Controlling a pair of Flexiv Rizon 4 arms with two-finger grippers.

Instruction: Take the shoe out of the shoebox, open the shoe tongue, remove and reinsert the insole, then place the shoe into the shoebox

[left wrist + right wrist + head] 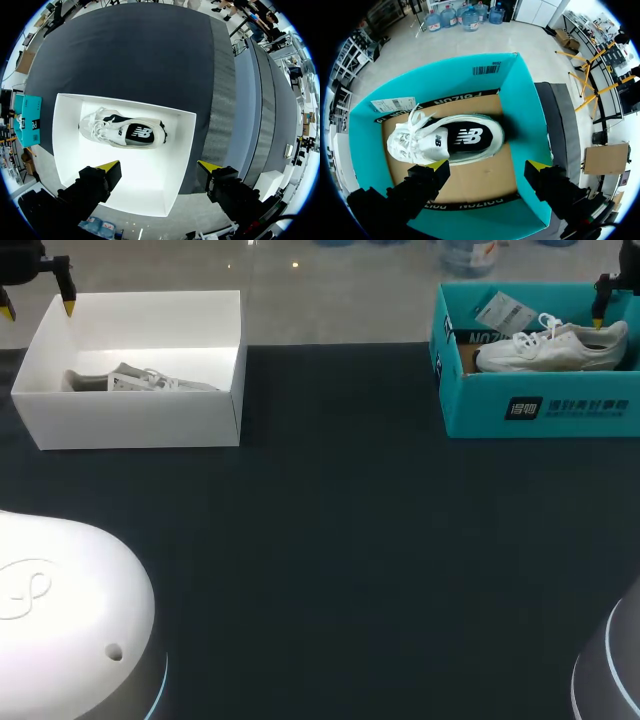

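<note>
A white and grey shoe (140, 380) sits upright in the white shoebox (140, 425) at the far left. My left gripper (38, 308) hangs open above that box's far left corner; in the left wrist view the shoe (125, 132) lies ahead of the open gripper (160, 167). A second white shoe (550, 348) rests in the teal shoebox (540, 410) at the far right. My right gripper (622, 310) hovers open over its heel end. In the right wrist view this shoe (447, 140) lies just ahead of the open gripper (487, 166), on the box's cardboard floor (485, 180).
A dark tabletop (340, 540) stretches between the two boxes and toward the near edge. A paper tag (505, 312) leans inside the teal box behind the shoe. The arms' white bases (60, 610) sit at the near corners.
</note>
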